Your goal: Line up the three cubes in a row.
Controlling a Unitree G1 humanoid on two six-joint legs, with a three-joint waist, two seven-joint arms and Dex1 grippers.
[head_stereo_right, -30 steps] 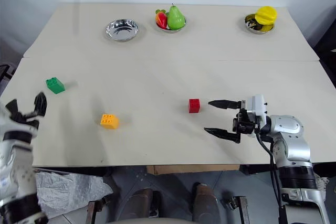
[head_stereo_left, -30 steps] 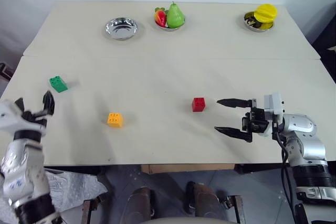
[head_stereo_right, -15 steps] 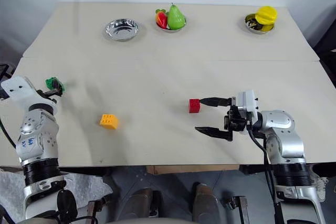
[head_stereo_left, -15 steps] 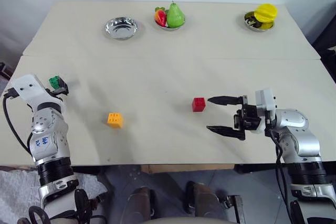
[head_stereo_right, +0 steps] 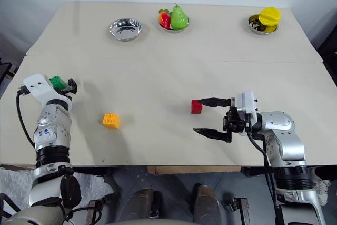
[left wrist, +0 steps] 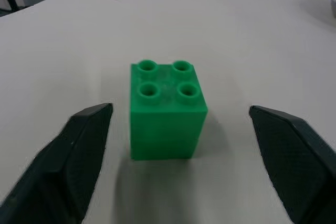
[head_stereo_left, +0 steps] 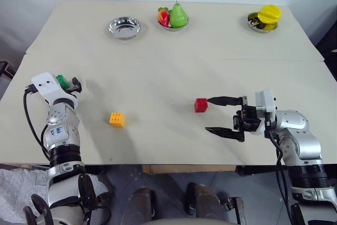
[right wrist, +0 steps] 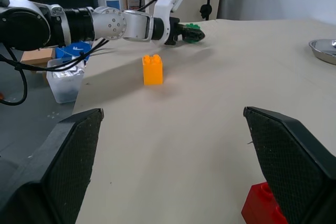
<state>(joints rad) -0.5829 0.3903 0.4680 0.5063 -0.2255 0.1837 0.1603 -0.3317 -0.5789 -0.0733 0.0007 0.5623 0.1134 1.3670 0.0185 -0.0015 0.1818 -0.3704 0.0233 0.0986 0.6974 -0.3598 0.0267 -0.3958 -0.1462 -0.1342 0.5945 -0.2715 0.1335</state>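
The green cube (left wrist: 167,109) stands studs-up on the table's left side, between the fingers of my left gripper (head_stereo_left: 71,84). The gripper is open, with a clear gap on each side of the cube. An orange-yellow cube (head_stereo_left: 117,119) lies nearer the front edge, to the right of the left arm. Near the table's middle sits the red cube (head_stereo_left: 200,105). My right gripper (head_stereo_left: 208,114) is just right of it, open and pointing left. Its far fingertip is close beside the red cube and nothing is between its fingers.
Three steel bowls stand along the far edge: an empty one (head_stereo_left: 124,27), one with a pear and red fruit (head_stereo_left: 174,17), and one with yellow fruit (head_stereo_left: 266,17). A seam (head_stereo_left: 174,60) crosses the white table between the bowls and the cubes.
My left arm has reached forward to the green cube, so its fingers now flank the cube instead of hanging short of it. The right gripper has moved a few centimetres left, closer to the red cube.
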